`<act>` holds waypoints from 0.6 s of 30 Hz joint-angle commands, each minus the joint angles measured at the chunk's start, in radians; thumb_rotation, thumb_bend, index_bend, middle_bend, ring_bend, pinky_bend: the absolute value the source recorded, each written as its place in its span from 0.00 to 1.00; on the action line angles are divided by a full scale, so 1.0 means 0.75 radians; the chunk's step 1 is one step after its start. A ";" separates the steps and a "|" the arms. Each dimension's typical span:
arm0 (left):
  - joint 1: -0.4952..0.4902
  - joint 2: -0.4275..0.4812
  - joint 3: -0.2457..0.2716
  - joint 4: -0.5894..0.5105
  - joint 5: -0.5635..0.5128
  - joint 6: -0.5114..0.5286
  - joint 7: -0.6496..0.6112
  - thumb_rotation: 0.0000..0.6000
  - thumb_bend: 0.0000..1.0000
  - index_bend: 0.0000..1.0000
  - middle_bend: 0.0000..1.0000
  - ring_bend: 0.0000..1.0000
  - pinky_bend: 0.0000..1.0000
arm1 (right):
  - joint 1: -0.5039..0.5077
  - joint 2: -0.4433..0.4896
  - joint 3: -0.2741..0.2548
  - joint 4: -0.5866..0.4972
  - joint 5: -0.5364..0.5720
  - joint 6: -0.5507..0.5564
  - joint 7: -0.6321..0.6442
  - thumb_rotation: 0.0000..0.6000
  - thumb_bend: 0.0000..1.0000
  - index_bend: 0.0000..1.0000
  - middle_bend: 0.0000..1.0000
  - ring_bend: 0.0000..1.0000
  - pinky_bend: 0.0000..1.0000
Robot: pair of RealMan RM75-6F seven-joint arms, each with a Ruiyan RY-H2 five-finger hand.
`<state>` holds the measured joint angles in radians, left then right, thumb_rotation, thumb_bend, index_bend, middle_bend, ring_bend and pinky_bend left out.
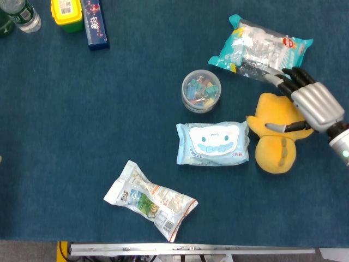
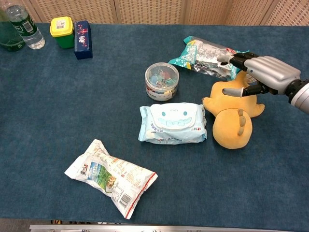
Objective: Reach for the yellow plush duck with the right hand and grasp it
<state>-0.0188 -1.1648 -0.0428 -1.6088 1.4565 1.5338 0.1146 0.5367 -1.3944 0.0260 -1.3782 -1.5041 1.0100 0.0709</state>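
Observation:
The yellow plush duck [image 1: 275, 144] [image 2: 231, 121] lies on the blue tablecloth at the right, just right of a wet-wipes pack. My right hand [image 1: 312, 103] [image 2: 264, 73] hovers over the duck's far end. Its fingers are spread toward the teal snack bag and its thumb reaches out over the duck's top. The hand holds nothing. Whether the thumb touches the plush cannot be told. My left hand shows in neither view.
The light blue wet-wipes pack [image 1: 212, 143] [image 2: 171, 123] lies against the duck's left side. A clear jar of clips [image 1: 201, 90] and a teal snack bag [image 1: 256, 46] sit behind it. A white snack bag [image 1: 150, 199] lies near the front. A bottle [image 1: 22, 16] and boxes [image 1: 66, 13] stand far left.

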 commanded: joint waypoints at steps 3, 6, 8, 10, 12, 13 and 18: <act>0.004 0.001 0.000 0.001 -0.003 0.004 -0.004 1.00 0.12 0.13 0.08 0.09 0.04 | 0.017 -0.032 -0.001 0.035 0.014 -0.037 -0.010 0.12 0.00 0.06 0.15 0.00 0.00; 0.008 0.002 0.000 0.004 -0.008 0.005 -0.007 1.00 0.12 0.13 0.08 0.09 0.04 | 0.032 -0.059 0.001 0.068 0.021 -0.061 -0.022 0.12 0.00 0.06 0.15 0.00 0.00; 0.009 0.002 0.000 0.005 -0.009 0.006 -0.009 1.00 0.12 0.13 0.08 0.09 0.04 | 0.042 -0.078 0.001 0.092 0.023 -0.074 -0.038 0.12 0.00 0.06 0.15 0.00 0.00; 0.009 0.002 0.000 0.007 -0.008 0.007 -0.012 1.00 0.12 0.13 0.08 0.09 0.04 | 0.049 -0.094 0.002 0.110 0.026 -0.082 -0.048 0.12 0.00 0.06 0.15 0.00 0.00; 0.010 0.002 -0.001 0.008 -0.008 0.007 -0.014 1.00 0.12 0.13 0.08 0.09 0.04 | 0.055 -0.108 0.005 0.128 0.033 -0.090 -0.056 0.12 0.00 0.06 0.15 0.00 0.00; 0.010 0.002 0.000 0.009 -0.008 0.007 -0.014 1.00 0.12 0.13 0.08 0.09 0.04 | 0.057 -0.113 0.007 0.137 0.036 -0.092 -0.059 0.12 0.00 0.06 0.15 0.00 0.00; 0.012 0.001 0.000 0.014 -0.009 0.006 -0.019 1.00 0.12 0.13 0.08 0.09 0.04 | 0.065 -0.134 0.018 0.179 0.053 -0.097 -0.082 0.12 0.00 0.06 0.15 0.00 0.00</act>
<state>-0.0102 -1.1641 -0.0428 -1.5985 1.4499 1.5387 0.1004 0.5841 -1.4921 0.0369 -1.2483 -1.4677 0.9386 0.0123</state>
